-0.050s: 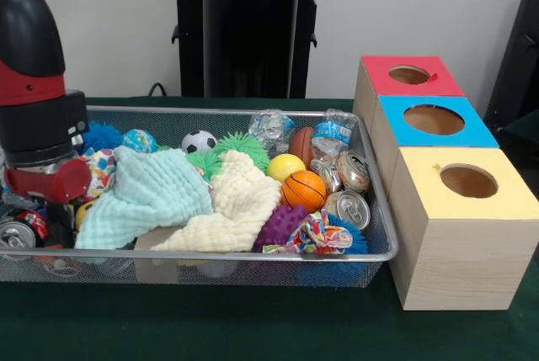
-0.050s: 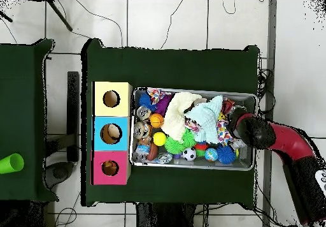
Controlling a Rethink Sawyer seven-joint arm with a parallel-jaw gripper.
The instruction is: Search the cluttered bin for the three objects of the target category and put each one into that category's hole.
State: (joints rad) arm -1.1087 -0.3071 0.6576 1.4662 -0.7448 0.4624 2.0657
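Observation:
A wire mesh bin (image 1: 253, 257) (image 2: 249, 98) holds mixed clutter. A mint cloth (image 1: 147, 197) (image 2: 209, 115) and a cream cloth (image 1: 236, 201) (image 2: 179, 106) lie over the middle. At the bin's right end sit an orange basketball (image 1: 303, 189) (image 2: 156, 120), a yellow ball (image 1: 285, 166) (image 2: 159, 138), several crushed cans (image 1: 349, 207) and clear bottles (image 1: 333, 135). My gripper (image 1: 52, 218) (image 2: 234, 119) is down inside the bin's left end in the front view, beside a crushed red can (image 1: 21, 230). Its tip is buried in clutter.
Three wooden boxes with round holes stand beside the bin: red top (image 1: 410, 75) (image 2: 110, 168), blue top (image 1: 434, 119) (image 2: 111, 133), yellow top (image 1: 468, 181) (image 2: 111, 99). A soccer ball (image 1: 199, 141), green spiky ball (image 1: 240, 146) and purple spiky ball (image 1: 282, 225) also lie in the bin.

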